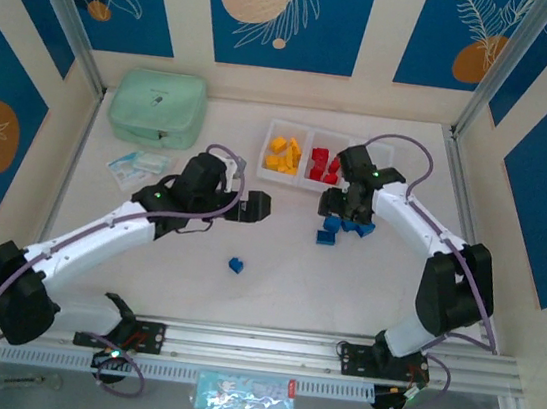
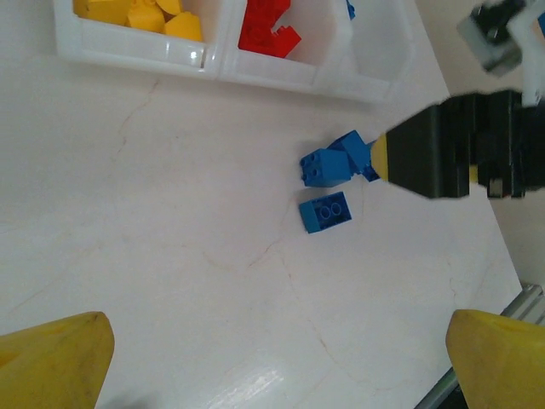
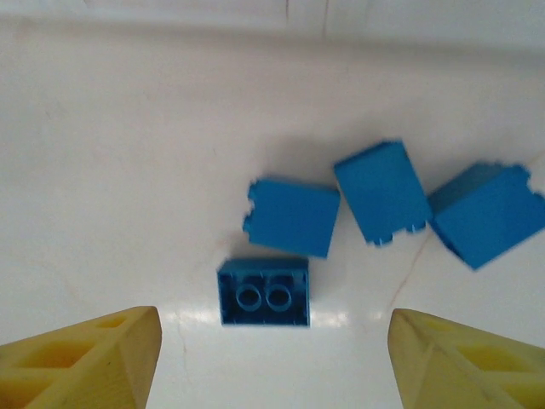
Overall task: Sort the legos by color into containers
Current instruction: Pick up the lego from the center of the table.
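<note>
At the upper middle of the top view, the white tray lies with its three compartments in a row: yellow bricks fill the left one and red bricks the middle one, while the right one is mostly hidden behind the right arm. Just below the tray, the right gripper points down over a small cluster of blue bricks on the table. In the right wrist view its yellow fingertips stand wide apart at the two lower corners, nothing between them, and four blue bricks lie ahead of them, three close together or touching and one just below, its face with two round marks turned up. Left of centre in the top view, the left gripper points toward the same cluster. Its fingers are spread fully wide in the lower corners of the left wrist view, holding nothing. A lone blue brick lies below centre, well apart from the rest. A mint-green pouch sits at the upper left.
</note>
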You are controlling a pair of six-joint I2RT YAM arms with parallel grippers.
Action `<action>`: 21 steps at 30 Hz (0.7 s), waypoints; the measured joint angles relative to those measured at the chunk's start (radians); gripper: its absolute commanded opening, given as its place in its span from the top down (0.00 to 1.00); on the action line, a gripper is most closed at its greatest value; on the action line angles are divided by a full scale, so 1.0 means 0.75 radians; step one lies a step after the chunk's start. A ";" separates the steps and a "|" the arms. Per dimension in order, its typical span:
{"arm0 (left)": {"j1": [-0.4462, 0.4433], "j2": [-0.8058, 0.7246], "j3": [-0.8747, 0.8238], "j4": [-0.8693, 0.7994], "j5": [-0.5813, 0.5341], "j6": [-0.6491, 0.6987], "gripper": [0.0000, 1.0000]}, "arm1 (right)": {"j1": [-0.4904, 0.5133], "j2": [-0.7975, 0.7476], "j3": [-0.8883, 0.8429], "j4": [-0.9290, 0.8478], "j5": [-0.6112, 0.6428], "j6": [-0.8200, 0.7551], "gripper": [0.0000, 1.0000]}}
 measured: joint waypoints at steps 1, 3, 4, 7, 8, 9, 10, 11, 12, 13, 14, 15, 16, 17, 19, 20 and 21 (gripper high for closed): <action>0.001 -0.020 -0.010 -0.007 -0.009 0.001 0.00 | 0.004 -0.011 -0.026 -0.003 -0.001 0.008 0.25; 0.001 -0.073 -0.036 -0.026 -0.030 0.003 0.00 | 0.013 -0.036 -0.084 -0.008 0.000 0.027 0.23; 0.001 -0.094 -0.044 -0.039 -0.041 0.005 0.00 | 0.016 -0.045 -0.109 -0.008 0.000 0.037 0.23; 0.001 -0.139 -0.054 -0.085 -0.070 0.009 0.00 | 0.025 -0.064 -0.181 -0.007 -0.009 0.067 0.21; 0.001 -0.148 -0.054 -0.099 -0.076 0.009 0.00 | 0.030 -0.064 -0.201 -0.003 -0.016 0.076 0.21; 0.001 -0.154 -0.054 -0.110 -0.079 0.010 0.00 | 0.036 -0.064 -0.218 0.003 -0.022 0.083 0.20; 0.001 -0.158 -0.054 -0.123 -0.083 0.010 0.00 | 0.046 -0.064 -0.237 0.008 -0.031 0.089 0.19; 0.001 -0.163 -0.054 -0.136 -0.086 0.009 0.00 | 0.055 -0.063 -0.249 0.013 -0.037 0.094 0.19; 0.001 -0.166 -0.054 -0.150 -0.089 0.010 0.00 | 0.063 -0.061 -0.257 0.022 -0.041 0.098 0.18; 0.001 -0.169 -0.054 -0.158 -0.093 0.010 0.00 | 0.067 -0.059 -0.265 0.032 -0.045 0.102 0.18; 0.001 -0.172 -0.054 -0.167 -0.098 0.010 0.00 | 0.071 -0.055 -0.272 0.042 -0.052 0.108 0.17; 0.001 -0.174 -0.054 -0.176 -0.104 0.010 0.00 | 0.074 -0.050 -0.278 0.056 -0.057 0.112 0.17; 0.001 -0.175 -0.054 -0.183 -0.109 0.010 0.00 | 0.074 -0.044 -0.282 0.068 -0.062 0.117 0.17; 0.001 -0.175 -0.054 -0.188 -0.113 0.010 0.00 | 0.074 -0.038 -0.287 0.080 -0.066 0.122 0.17; 0.001 -0.175 -0.054 -0.201 -0.118 0.011 0.00 | 0.076 -0.024 -0.294 0.106 -0.075 0.125 0.17; 0.001 -0.174 -0.053 -0.207 -0.119 0.015 0.00 | 0.079 -0.015 -0.295 0.117 -0.077 0.128 0.17; 0.001 -0.172 -0.053 -0.211 -0.119 0.020 0.00 | 0.083 -0.005 -0.295 0.132 -0.078 0.130 0.17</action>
